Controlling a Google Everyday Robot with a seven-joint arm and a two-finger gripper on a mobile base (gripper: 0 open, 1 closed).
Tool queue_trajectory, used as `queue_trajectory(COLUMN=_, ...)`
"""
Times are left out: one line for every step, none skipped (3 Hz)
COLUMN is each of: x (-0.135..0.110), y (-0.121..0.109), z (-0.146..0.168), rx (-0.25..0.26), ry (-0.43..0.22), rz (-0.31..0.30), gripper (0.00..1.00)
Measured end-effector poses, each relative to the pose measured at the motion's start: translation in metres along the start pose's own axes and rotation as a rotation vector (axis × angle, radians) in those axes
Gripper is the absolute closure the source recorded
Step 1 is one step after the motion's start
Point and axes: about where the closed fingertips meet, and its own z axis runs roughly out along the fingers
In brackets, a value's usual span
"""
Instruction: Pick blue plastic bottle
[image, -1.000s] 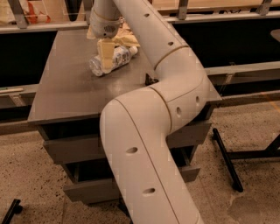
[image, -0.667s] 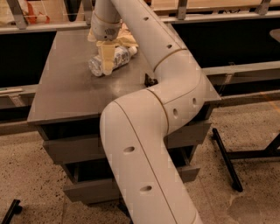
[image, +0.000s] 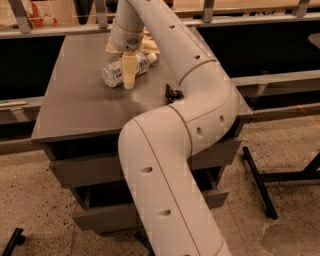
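I read the blue plastic bottle (image: 114, 74) lying on its side on the grey table (image: 75, 110), cap toward 2 o'clock. The gripper (image: 129, 75) sits over its middle; it is not clamped. From the bottle, a snack bag (image: 145, 46) lies at 1 o'clock and a dark wrapper (image: 172, 93) at 4 o'clock

Could not see middle of bottle (image: 112, 75) behind gripper (image: 129, 80) over it, most of bag (image: 148, 46) behind wrist (image: 125, 32), part of wrapper (image: 172, 93) behind arm (image: 200, 100).

Grey table (image: 75, 115) (drawers (image: 85, 172) beneath) on speckled floor (image: 30, 200).
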Motion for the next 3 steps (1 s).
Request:
queue_trajectory(x=0.006, y=0.003, z=0.01, rx=-0.019, ry=-0.004, rz=-0.017, gripper=0.23)
queue_trajectory(x=0.009, y=0.005, z=0.015, rx=-0.032, ry=-0.006, rz=-0.044, gripper=0.46)
queue_trajectory(x=0.007, y=0.003, z=0.0, rx=-0.019, ry=0.049, rz=-0.06, gripper=0.71)
